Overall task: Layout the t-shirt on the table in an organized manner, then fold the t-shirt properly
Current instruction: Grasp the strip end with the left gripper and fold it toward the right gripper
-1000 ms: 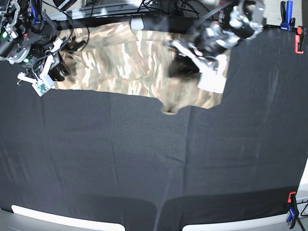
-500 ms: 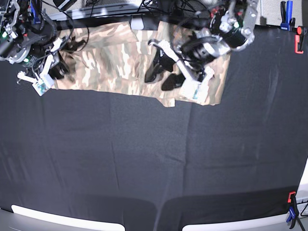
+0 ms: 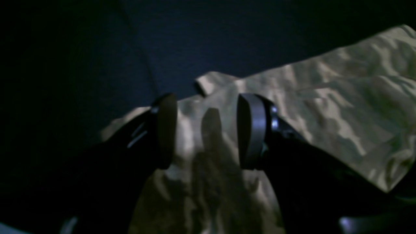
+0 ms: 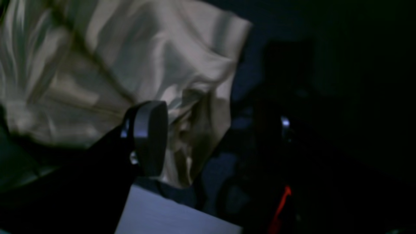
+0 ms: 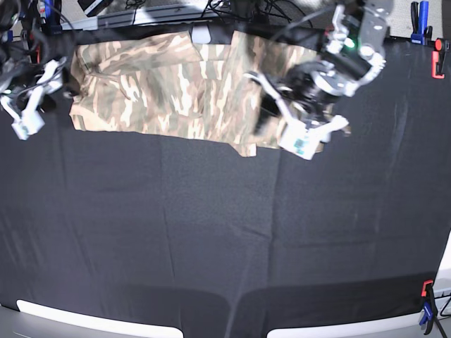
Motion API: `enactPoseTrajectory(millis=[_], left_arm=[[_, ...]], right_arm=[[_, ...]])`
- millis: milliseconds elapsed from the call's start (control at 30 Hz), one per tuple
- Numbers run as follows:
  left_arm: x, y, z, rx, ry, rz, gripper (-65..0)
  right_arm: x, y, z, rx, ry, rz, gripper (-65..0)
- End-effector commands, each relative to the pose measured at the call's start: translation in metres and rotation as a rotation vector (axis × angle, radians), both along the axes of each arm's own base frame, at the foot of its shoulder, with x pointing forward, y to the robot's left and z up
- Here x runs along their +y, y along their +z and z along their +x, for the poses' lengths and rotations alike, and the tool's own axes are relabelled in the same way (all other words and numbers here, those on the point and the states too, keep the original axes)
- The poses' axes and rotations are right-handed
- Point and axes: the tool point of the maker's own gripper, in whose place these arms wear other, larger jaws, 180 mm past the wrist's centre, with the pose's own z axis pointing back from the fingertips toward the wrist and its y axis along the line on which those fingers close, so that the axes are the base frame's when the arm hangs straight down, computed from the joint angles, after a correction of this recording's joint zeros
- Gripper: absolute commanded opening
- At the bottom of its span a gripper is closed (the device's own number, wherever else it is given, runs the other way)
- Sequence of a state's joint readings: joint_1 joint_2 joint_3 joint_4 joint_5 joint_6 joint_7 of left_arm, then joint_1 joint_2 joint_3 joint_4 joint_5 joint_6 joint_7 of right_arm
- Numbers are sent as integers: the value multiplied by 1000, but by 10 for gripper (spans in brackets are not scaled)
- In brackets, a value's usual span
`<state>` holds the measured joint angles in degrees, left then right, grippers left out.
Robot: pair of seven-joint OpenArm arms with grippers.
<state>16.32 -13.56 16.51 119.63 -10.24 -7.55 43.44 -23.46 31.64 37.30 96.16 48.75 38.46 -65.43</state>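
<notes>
Base view: camouflage-print cloth t-shirt (image 5: 165, 88) is lying bunched along the far side of the matte black cloth-covered surface (image 5: 211, 225).

Left wrist view: left claw (image 3: 206, 131) is standing open over the t-shirt.

Right wrist view: right claw (image 4: 217, 139) is spreading wide open.

Blue-and-black clamp (image 5: 420, 22) noted at one o'clock of the base view, red-and-black clamp (image 5: 437, 58) just beside it at two o'clock, further red-and-blue clamp (image 5: 428, 308) observed at four o'clock, near the right edge.

Camouflage t-shirt (image 5: 162, 91) rumpled along far side of black table (image 5: 204, 225); blue clamp (image 5: 421, 24) beside red clamp (image 5: 437, 60).
</notes>
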Motion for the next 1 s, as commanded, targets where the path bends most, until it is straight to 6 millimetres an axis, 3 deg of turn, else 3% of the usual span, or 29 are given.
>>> enactPoseTrajectory(millis=[0, 67, 233, 367, 633, 967], left_arm=[[2, 12, 6, -46, 9, -18, -370], [1, 12, 4, -51, -23, -5, -371], [-41, 24, -24, -57, -276, -120, -370], [-57, 34, -29, -116, -330, -154, -370], [-56, 30, -29, -120, -331, -111, -370], [-52, 29, -25, -114, -295, -112, -370]], right_arm=[[-6, 12, 10, -46, -2, 12, -252], [-8, 8, 10, -42, -13, 36, -252], [-7, 6, 10, -42, -6, 36, -252], [-7, 6, 10, -41, -6, 36, -252], [-4, 2, 9, -33, -9, 68, -252], [28, -34, -6, 82, 44, 165, -252]])
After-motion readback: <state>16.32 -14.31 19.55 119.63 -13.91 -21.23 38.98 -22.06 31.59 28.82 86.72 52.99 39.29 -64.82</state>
